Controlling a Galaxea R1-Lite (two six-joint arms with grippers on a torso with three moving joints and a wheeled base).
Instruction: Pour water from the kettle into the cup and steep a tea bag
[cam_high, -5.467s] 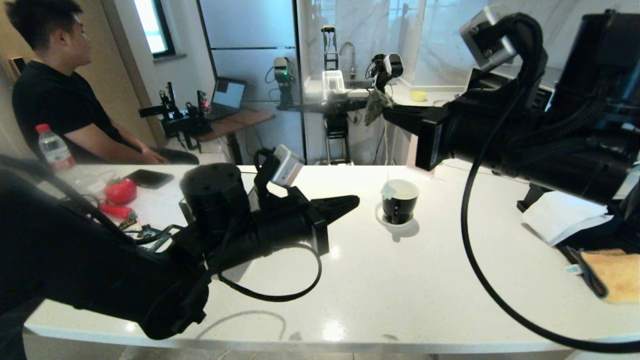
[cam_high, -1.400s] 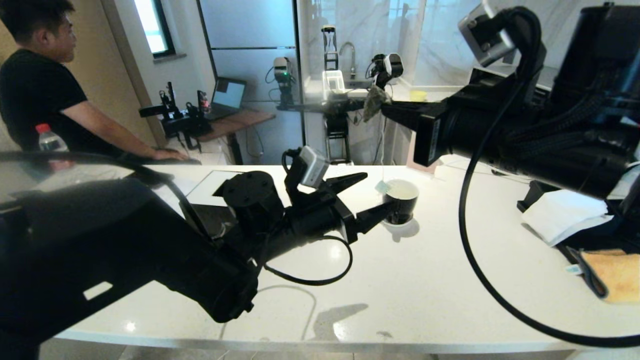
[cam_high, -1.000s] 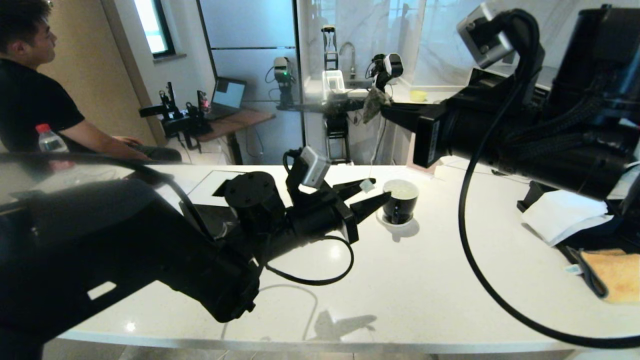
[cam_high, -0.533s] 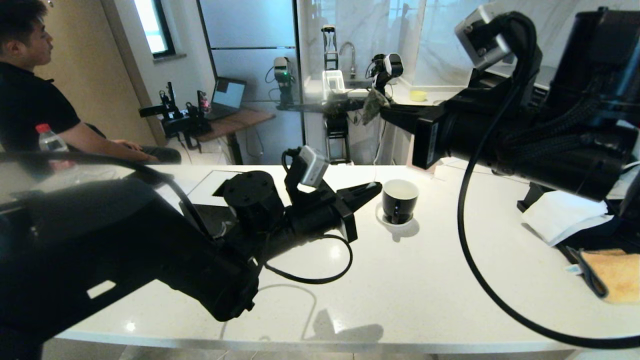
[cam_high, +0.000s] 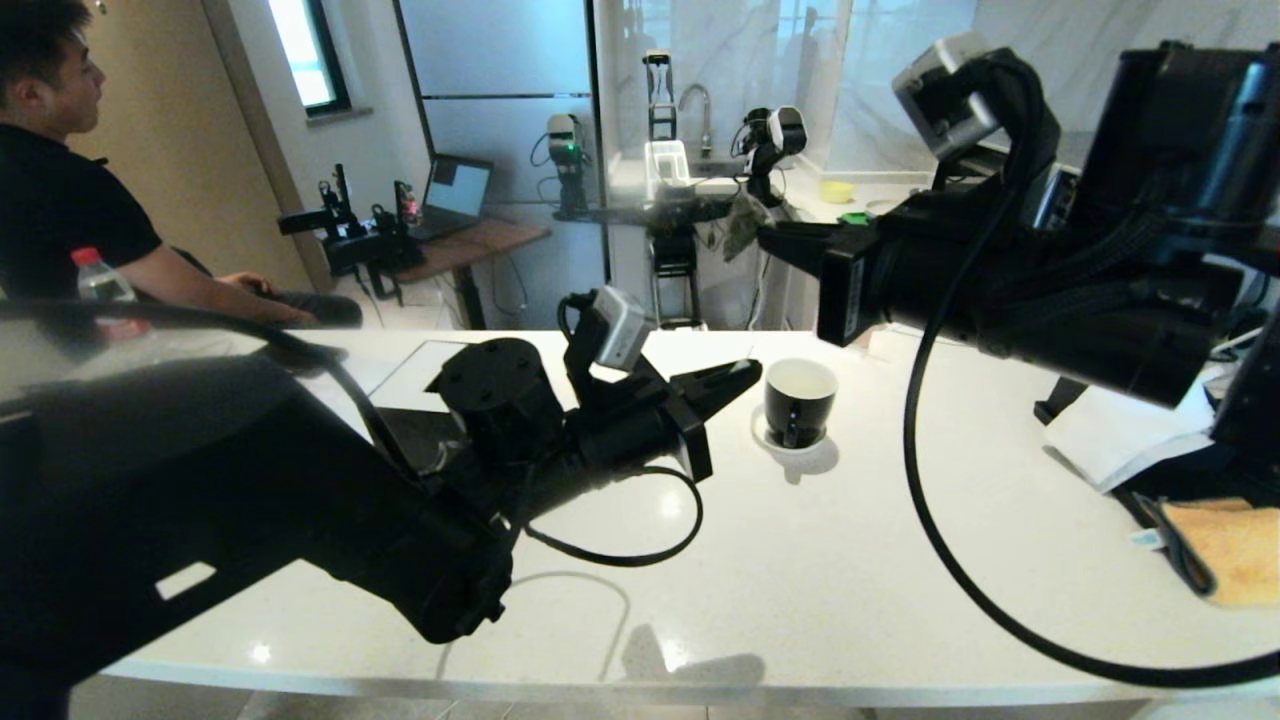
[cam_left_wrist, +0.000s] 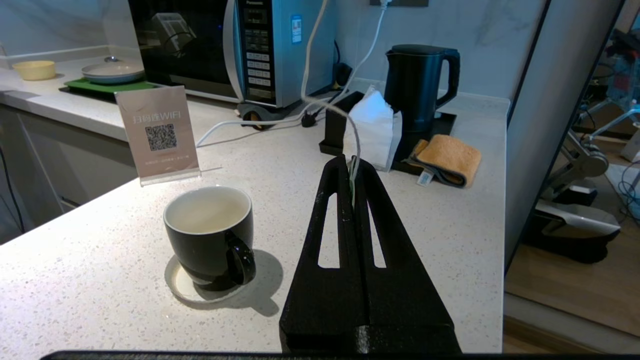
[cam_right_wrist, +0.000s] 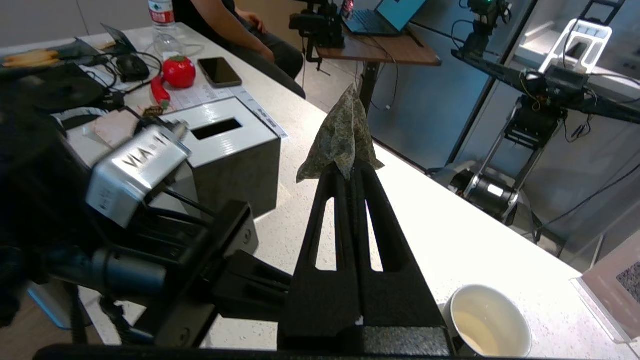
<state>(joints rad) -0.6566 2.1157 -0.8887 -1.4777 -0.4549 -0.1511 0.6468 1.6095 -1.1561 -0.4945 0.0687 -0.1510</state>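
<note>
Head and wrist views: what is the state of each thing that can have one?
cup: upright on saucer, pale liquid inside.
kettle: upright, lid closed.
tea bag: outside the cup, held up.
left gripper: shut on the string.
right gripper: shut on tea bag.

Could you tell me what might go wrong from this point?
1. The right gripper pinches the tea bag high up, while the left gripper is shut on its string. Moving them apart could snap the string or pull it free.
2. The left gripper sits low beside the cup, which holds pale liquid; a sideways swing could knock it.
3. The bag is not above the cup, so lowering it straight down would likely miss.
</note>
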